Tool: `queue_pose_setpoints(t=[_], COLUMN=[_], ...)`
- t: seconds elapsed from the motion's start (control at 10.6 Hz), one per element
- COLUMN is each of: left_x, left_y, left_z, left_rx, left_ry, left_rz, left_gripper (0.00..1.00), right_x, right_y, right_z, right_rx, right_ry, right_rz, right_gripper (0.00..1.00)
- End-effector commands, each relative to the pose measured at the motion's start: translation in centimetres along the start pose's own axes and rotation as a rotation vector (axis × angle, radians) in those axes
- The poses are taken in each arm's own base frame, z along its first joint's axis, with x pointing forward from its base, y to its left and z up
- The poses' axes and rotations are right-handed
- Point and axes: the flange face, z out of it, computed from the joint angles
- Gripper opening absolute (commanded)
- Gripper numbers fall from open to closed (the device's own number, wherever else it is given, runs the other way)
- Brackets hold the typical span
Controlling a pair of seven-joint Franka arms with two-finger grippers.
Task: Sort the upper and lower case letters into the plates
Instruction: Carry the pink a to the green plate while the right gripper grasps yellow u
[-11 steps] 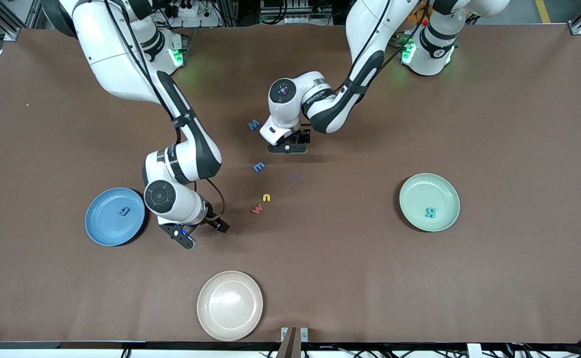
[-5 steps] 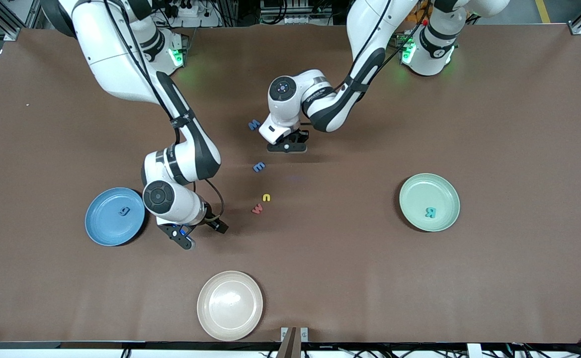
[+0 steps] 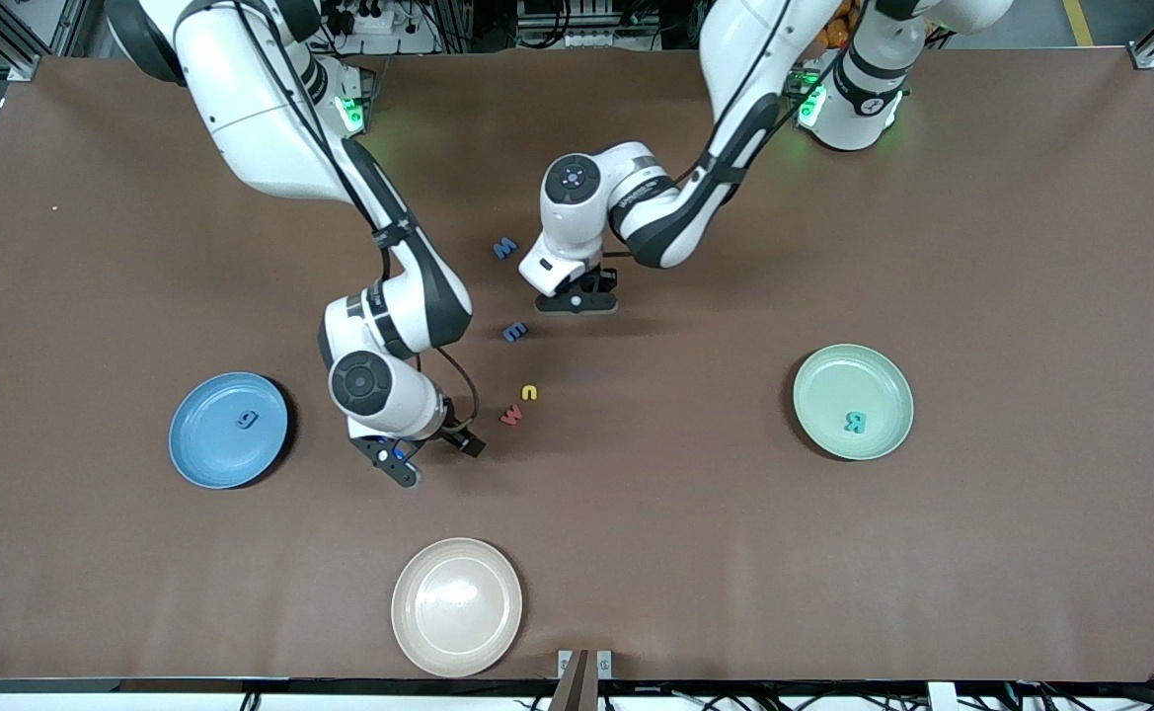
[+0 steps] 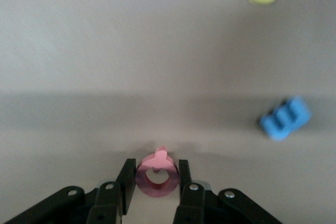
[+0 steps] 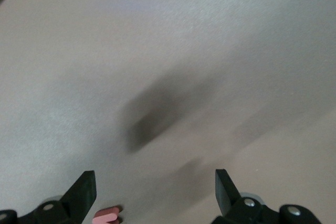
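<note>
One pink Q (image 4: 156, 178), as far as I can read it, sits clamped in my left gripper (image 4: 156, 182) near the blue M (image 3: 505, 248), so I'd lift straight before swinging to the mint plate (image 3: 878, 367), while my right gripper (image 5: 155, 192) hangs wide open and empty near the pink w (image 3: 511, 416).

- The worktop (image 3: 981, 553) is a plain matte brown, with no pattern.
- One plate (image 3: 203, 456) is sky blue; the g (image 3: 247, 420) lying in it is a darker blue.
- The other plate (image 3: 878, 380) is pale mint green, with a teal R (image 3: 854, 424) in it.
- A third plate (image 3: 456, 606) is beige-cream, paler in its middle.
- The M (image 3: 505, 247) and the m (image 3: 514, 332) are blue.
- The u (image 3: 529, 393) is yellow; the w (image 3: 511, 416) is red-pink.
- The Q (image 4: 157, 175) is pink.
- Left claw (image 4: 155, 182): black fingers (image 4: 125, 186) with silver screws.
- Right claw (image 5: 156, 190): black as well.
- Both arms are white with dark grey joints; green lights glow at their bases.
</note>
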Motion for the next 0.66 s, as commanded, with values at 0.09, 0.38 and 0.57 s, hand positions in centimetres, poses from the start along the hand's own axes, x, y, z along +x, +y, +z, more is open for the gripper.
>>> queue_pose_setpoints(t=[0.09,0.38,0.57], left_x=[6.1,11.8,16.2], left_y=[-5.4,-12.7,-19.1], left_z=[-7.8,-11.3,-11.3], left_rx=[0.031,0.096,0.117], left_ry=[0.061,0.034,0.003], left_rz=[-0.100,-0.134,-0.125], left_gripper=[0.00,0.00,0.00], right_x=[-3.5,-9.5,-17.8], right_y=[-2.5,-4.8,-6.5], right_z=[-0.3,-1.5,-0.9], right_rx=[0.014,0.012,-0.039], right_ry=[-0.001,0.000,-0.004], right_rz=[-0.145,-0.331,-0.449], right_gripper=[1.00,1.00,1.00])
